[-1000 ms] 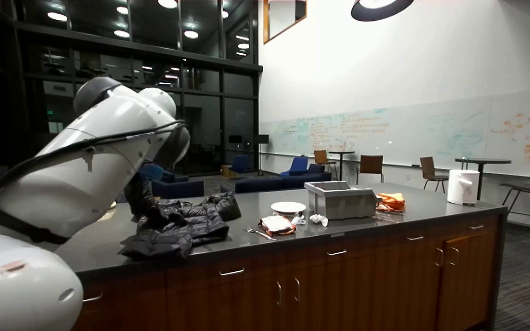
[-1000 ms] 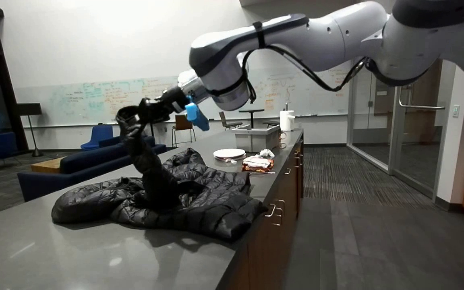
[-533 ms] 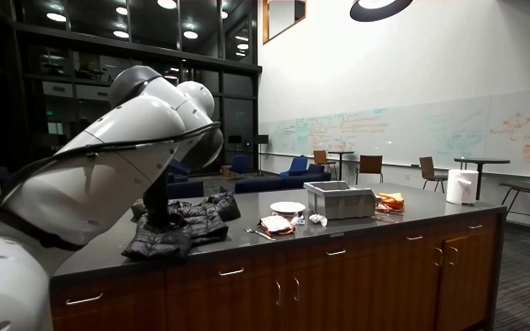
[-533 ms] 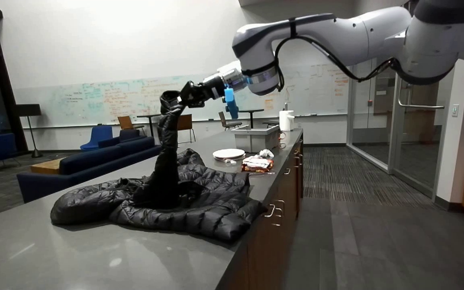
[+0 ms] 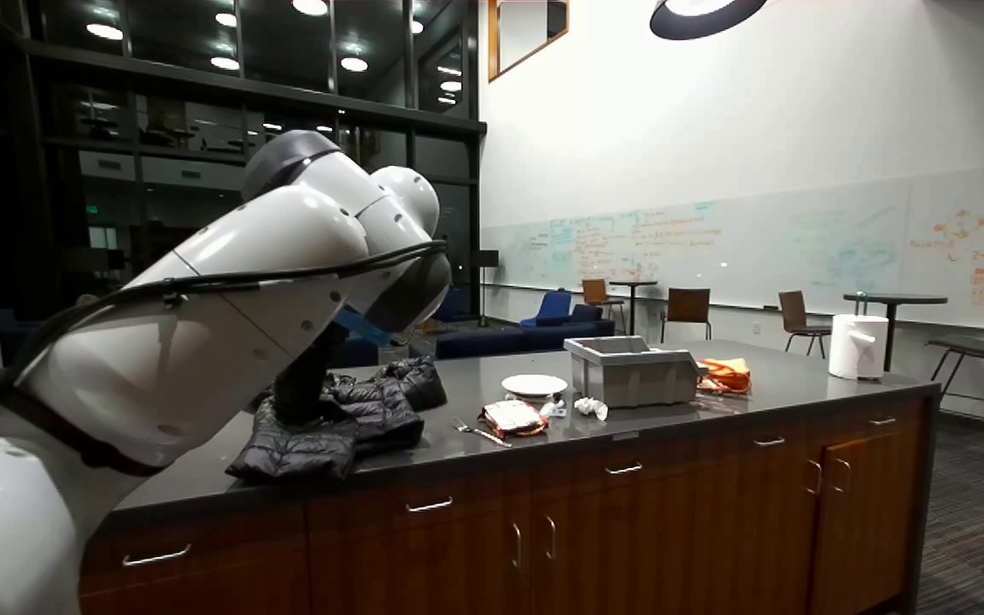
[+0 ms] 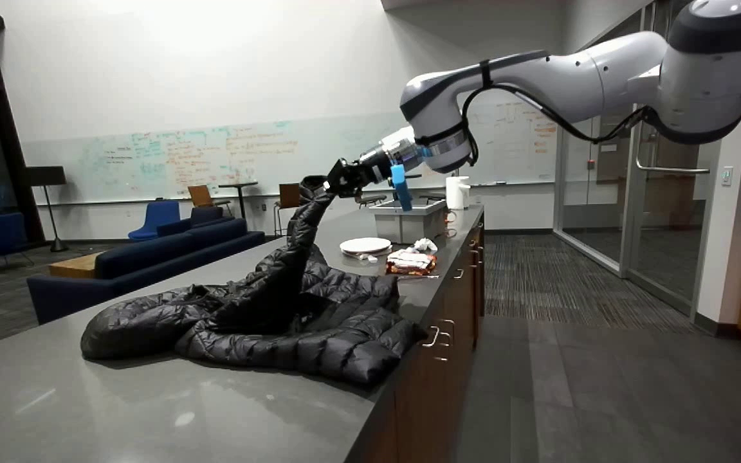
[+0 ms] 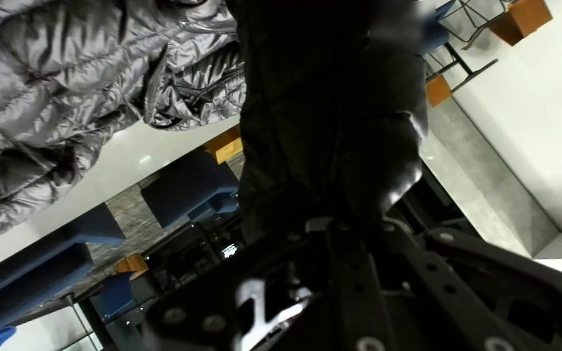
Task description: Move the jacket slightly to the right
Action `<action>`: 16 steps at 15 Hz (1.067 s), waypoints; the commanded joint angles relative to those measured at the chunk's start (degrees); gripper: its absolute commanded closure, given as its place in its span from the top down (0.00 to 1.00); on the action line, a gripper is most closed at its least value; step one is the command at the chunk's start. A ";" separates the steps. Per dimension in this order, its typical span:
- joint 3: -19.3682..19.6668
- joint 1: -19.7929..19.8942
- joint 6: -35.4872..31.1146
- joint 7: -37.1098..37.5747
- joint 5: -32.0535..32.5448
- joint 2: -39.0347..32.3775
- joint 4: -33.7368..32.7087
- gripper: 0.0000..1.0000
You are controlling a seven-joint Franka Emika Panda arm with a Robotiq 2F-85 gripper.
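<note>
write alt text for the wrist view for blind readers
The gripper at the bottom is shut on the jacket, whose gripped part looms black up the centre. More of the quilted jacket lies at upper left; dark blue seating shows beyond, tilted.

In both exterior views, you see tall dark windows (image 5: 287,51) beside a white wall (image 5: 757,111), with a scribbled whiteboard (image 5: 851,239) along it. You also have a navy sofa (image 6: 164,257), a floor lamp (image 6: 47,175) and striped carpet (image 6: 531,270).

Stretched from counter (image 6: 119,411) to gripper (image 6: 327,186), the jacket (image 6: 267,302) blocks the way; bare counter lies between it and the plate (image 6: 365,244), with fork (image 5: 485,435), packet (image 5: 514,418) and bin (image 5: 650,382) as further obstacles.
</note>
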State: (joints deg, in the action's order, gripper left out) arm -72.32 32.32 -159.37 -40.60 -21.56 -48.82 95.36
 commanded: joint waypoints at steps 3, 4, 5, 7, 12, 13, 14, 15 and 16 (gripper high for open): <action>0.67 3.08 -0.55 2.34 -0.18 -2.51 0.50 0.01; 1.15 3.22 -0.62 2.85 -0.17 -2.75 0.39 0.01; 1.83 3.33 -0.49 3.73 -0.23 -2.85 0.19 0.01; 2.89 3.50 -0.49 4.96 -0.20 -3.37 -0.08 0.01; 5.51 3.16 -0.30 7.90 -0.19 -4.52 -1.09 0.01; 5.81 3.16 -0.23 8.29 -0.20 -4.84 -1.27 0.01; 6.17 3.13 -0.17 8.82 -0.19 -5.10 -1.48 0.01; 6.58 3.06 -0.14 9.37 -0.20 -5.23 -1.69 0.01; 6.75 3.09 -0.11 9.78 -0.23 -5.55 -1.93 0.01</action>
State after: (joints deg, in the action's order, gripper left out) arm -65.30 34.95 -159.50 -32.27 -21.56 -52.88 94.42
